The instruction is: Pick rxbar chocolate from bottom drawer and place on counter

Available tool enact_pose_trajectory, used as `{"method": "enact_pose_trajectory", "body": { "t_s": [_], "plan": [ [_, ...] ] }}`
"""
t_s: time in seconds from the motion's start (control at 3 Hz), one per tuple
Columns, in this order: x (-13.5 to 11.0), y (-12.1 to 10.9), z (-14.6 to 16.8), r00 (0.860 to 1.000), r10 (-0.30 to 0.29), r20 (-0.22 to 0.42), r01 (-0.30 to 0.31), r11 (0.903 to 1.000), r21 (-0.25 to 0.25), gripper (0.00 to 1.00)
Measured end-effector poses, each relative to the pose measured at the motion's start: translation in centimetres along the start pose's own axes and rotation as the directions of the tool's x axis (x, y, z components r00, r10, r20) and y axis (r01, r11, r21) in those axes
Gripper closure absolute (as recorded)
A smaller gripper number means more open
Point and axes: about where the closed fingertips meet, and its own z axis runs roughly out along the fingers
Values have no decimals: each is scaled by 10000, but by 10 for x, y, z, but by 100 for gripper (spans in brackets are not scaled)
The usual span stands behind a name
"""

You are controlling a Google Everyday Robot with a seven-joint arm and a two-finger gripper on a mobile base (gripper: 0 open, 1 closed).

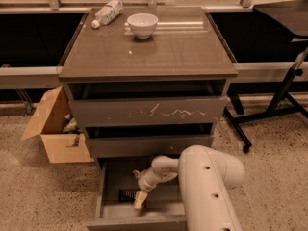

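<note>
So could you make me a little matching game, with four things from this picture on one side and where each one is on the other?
1 white bowl
2 bottle
3 rxbar chocolate
4 gripper

a lying on its side, back left of the counter
b held low inside the open bottom drawer, next to the bar
c upright on the counter
d flat on the drawer floor

Pairs: 1-c, 2-a, 3-d, 4-b

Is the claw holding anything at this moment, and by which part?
No, it is open and holding nothing. The claw is down in the bottom drawer, close beside the rxbar chocolate lying on its floor.
</note>
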Motion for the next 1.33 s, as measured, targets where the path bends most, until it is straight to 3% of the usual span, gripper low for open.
{"method": "enact_pose_trajectory", "body": {
  "t_s": [1.33],
  "plan": [
    [23,-10,77,9981,-125,-608,124,9999,-18,2]
  ]
}}
